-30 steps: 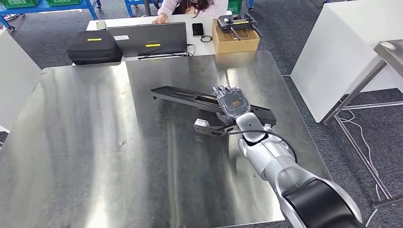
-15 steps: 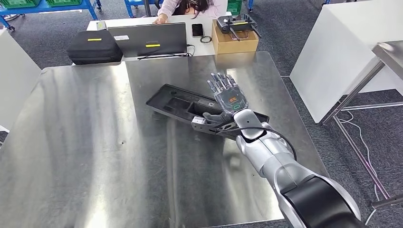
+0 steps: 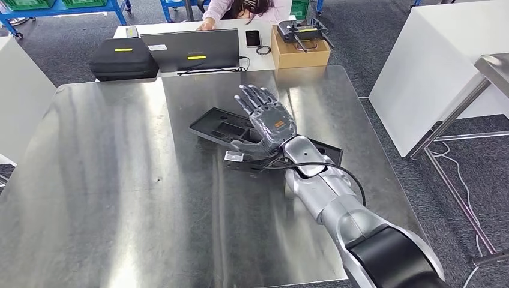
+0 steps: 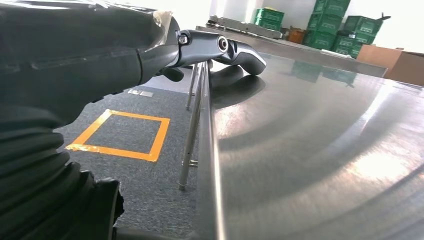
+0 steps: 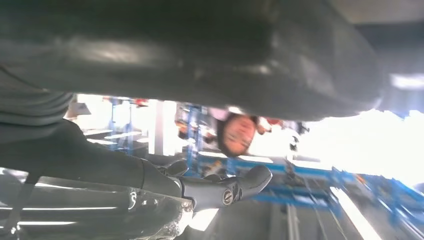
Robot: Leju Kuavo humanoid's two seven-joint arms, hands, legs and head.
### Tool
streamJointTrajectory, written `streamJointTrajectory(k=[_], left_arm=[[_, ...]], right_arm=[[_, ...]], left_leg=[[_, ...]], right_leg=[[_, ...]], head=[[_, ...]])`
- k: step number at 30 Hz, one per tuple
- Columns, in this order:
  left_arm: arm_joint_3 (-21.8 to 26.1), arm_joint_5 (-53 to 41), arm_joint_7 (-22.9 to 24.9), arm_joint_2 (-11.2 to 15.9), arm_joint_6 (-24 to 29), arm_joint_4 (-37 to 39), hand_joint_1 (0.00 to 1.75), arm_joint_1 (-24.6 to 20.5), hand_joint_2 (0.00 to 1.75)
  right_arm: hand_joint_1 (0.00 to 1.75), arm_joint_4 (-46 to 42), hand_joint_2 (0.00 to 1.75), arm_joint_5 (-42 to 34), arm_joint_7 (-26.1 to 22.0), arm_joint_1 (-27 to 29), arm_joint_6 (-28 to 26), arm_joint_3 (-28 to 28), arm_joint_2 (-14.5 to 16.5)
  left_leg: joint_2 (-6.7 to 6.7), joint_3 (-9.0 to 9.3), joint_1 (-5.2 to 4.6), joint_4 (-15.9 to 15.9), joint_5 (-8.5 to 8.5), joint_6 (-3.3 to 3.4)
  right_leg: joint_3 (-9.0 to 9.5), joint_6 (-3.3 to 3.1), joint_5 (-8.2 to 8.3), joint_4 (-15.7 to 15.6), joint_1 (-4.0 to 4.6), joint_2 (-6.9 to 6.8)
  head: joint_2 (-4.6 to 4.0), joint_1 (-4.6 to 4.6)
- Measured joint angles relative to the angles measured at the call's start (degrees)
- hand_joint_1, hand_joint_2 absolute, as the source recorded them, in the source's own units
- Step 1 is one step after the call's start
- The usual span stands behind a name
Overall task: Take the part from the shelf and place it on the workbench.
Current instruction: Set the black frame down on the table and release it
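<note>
The part point(image 3: 223, 128), a long black moulded tray-like piece, lies flat on the steel workbench point(image 3: 120, 180), right of centre, running from far-left to near-right. It looks set down: its whole length sits on the metal and nothing lifts it. The right hand point(image 3: 265, 123) is over its middle, back of the hand up, fingers point(image 3: 252, 96) spread and pointing to the far side, released, gripping nothing. The thumb point(image 3: 243, 146) reaches to the left over the part's near edge; whether it touches is hard to tell. The silver forearm point(image 3: 318, 186) comes in from near-right and covers the part's near-right stretch, so that end shows just as a dark corner point(image 3: 330, 150).

Judgement: the open spread says the placing is done or nearly so, and the hand is flat so it can come away without dragging the part. The part is well inside the bench edges, so no risk of it tipping off.

Left hand point(image 4: 220, 47) is at the bench's left edge, fingers held out straight with nothing in them, open, parked out of the way.

Beyond the far edge is a white desk point(image 3: 180, 27) with a laptop point(image 3: 192, 51), black case point(image 3: 123, 59), cardboard box point(image 3: 300, 53) and a person point(image 3: 240, 9) seated.
</note>
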Motion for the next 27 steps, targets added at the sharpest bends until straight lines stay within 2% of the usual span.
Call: streamJointTrajectory(k=[5, 9, 14, 22, 25, 27], left_arm=[[-2.9, 1.3, 0.0, 0.1, 0.0, -0.1, 0.00, 1.4, 0.00], [-5.9, 1.8, 0.0, 0.1, 0.0, -0.3, 0.00, 3.1, 0.00], [-9.8, 2.3, 0.0, 0.1, 0.0, -1.1, 0.00, 5.2, 0.00], [-12.7, 2.1, 0.0, 0.2, 0.0, -1.7, 0.00, 6.2, 0.00], [-13.3, 1.4, 0.3, 0.2, 0.0, -2.0, 0.00, 6.6, 0.00], [-14.3, 0.7, 2.4, 0.2, 0.1, -2.8, 0.00, 7.4, 0.00]], right_arm=[[0.00, -15.1, 0.00, -4.4, -4.3, 7.9, 1.1, 0.1, -2.0], [0.00, -33.3, 0.00, -7.6, -3.6, 16.3, 2.5, 0.3, -6.8], [0.00, -53.4, 0.00, -7.4, -2.2, 26.2, 0.0, 0.5, -12.7], [0.00, -66.2, 0.00, -6.5, -1.6, 32.6, -1.7, 0.2, -16.7], [0.00, -71.3, 0.00, -5.2, -0.9, 38.0, -4.9, -1.1, -18.4], [0.00, -74.0, 0.00, -4.8, -0.8, 41.6, -6.2, -2.5, -19.4]], left_leg=[[-0.38, 0.05, -0.29, 0.0, 0.04, 0.11], [-0.74, 0.09, -0.54, 0.0, 0.03, 0.44], [-1.16, 0.13, -0.92, 0.0, 0.04, 0.86], [-1.33, 0.35, -1.36, 0.0, -0.09, 1.31], [-1.55, 0.33, -1.72, 0.2, -0.31, 1.79], [-1.55, 0.35, -1.93, 0.4, -0.27, 2.35]], right_leg=[[0.02, 0.04, -0.06, 0.0, -0.03, -0.39], [0.16, 0.30, -0.22, 0.0, -0.19, -0.80], [0.30, 0.57, -0.37, 0.0, -0.37, -1.20], [0.13, 0.98, -0.66, -0.1, -0.51, -1.32], [0.63, 1.56, -0.54, -0.2, -0.91, -1.56], [0.95, 2.02, -0.30, -0.2, -1.23, -1.58]], head=[[0.00, -0.01], [0.00, 0.00], [0.00, -0.02], [0.00, -0.02], [0.00, -0.04], [0.00, -0.07]])
